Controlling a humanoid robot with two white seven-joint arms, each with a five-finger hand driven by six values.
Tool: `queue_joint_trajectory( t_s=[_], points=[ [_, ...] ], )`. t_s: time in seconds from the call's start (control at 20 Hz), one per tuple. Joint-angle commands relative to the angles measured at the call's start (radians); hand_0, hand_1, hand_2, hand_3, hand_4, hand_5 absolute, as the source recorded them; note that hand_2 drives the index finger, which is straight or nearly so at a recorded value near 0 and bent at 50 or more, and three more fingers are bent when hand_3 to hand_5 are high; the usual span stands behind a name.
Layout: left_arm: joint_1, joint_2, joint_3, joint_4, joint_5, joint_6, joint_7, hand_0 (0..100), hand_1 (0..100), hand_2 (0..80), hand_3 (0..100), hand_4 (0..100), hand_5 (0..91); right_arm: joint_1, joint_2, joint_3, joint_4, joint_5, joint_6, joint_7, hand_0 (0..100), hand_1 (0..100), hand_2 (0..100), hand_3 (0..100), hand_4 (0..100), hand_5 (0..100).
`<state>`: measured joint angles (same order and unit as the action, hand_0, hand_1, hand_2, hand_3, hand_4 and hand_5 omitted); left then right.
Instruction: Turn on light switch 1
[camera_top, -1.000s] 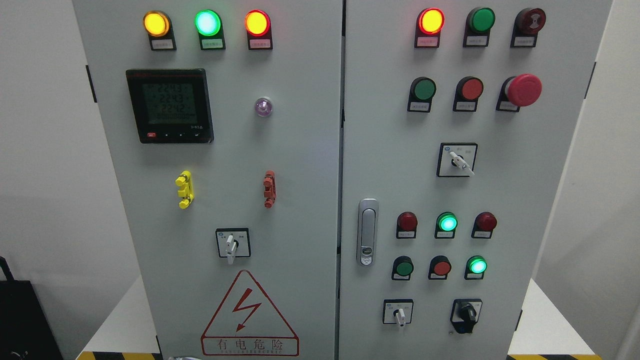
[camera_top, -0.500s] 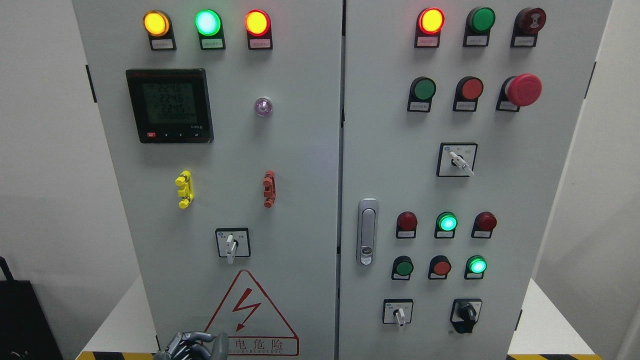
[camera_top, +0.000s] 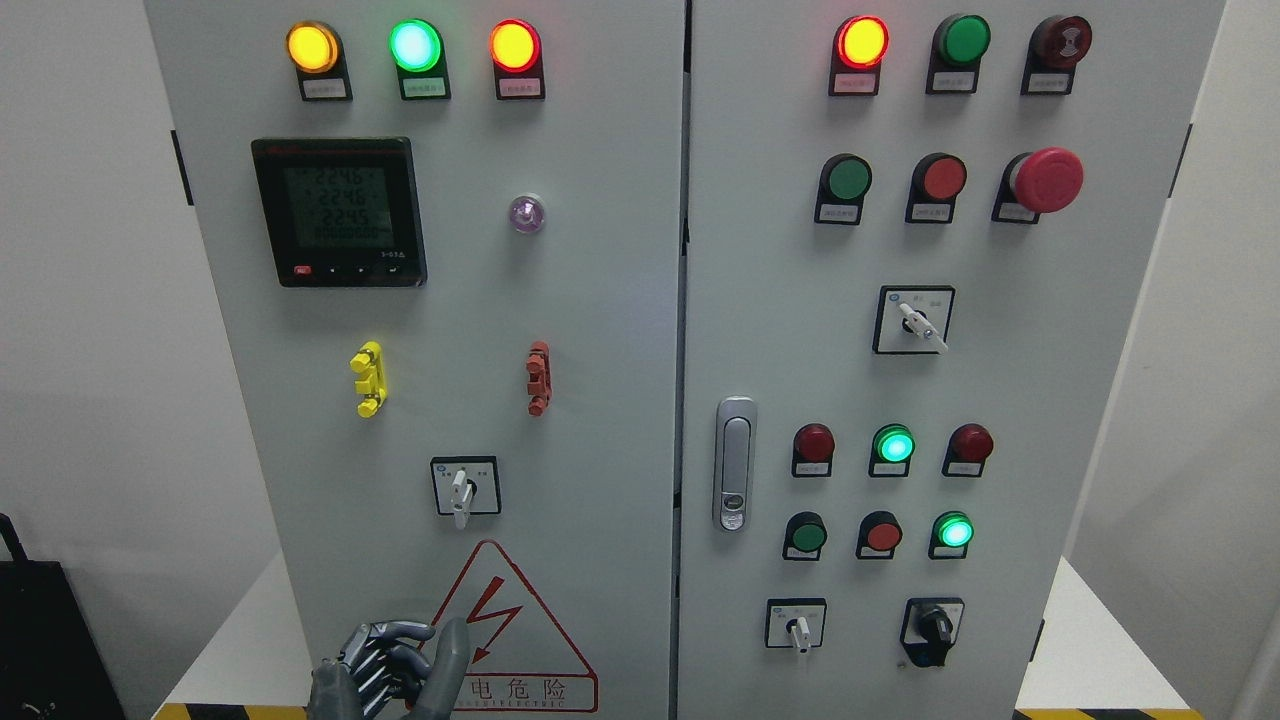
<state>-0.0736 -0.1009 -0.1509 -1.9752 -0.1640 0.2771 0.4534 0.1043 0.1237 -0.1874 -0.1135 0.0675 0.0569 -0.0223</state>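
Grey left hand (camera_top: 390, 668) has risen at your cabinet's (camera_top: 600, 300) bottom edge, fingers curled and empty, probably heading for the switch (camera_top: 461, 490) above, low on the left door.

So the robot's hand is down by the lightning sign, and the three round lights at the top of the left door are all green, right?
Not quite. The head view shows only the middle light glowing green; the light on its left is yellow-orange and the light on its right is orange with a red rim. The left hand is indeed down by the lightning sign.
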Motion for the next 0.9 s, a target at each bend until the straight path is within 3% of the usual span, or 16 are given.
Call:
queue_joint_trajectory(
  t_s=[0.0,0.85],
  points=[
    [-0.038,-0.011,-0.035,-0.004,0.0,0.016,0.007,7,62,52.5,84,87,76.4,0.0,0.001,0.0,0.0,0.0,0.0,0.001,0,0,0,0,0,0],
    [-0.146,-0.023,-0.035,-0.001,-0.003,0.139,0.045,9,66,50.1,80,85,75.1,0.0,0.001,0.0,0.0,0.0,0.0,0.001,0,0,0,0,0,0]
  ],
)
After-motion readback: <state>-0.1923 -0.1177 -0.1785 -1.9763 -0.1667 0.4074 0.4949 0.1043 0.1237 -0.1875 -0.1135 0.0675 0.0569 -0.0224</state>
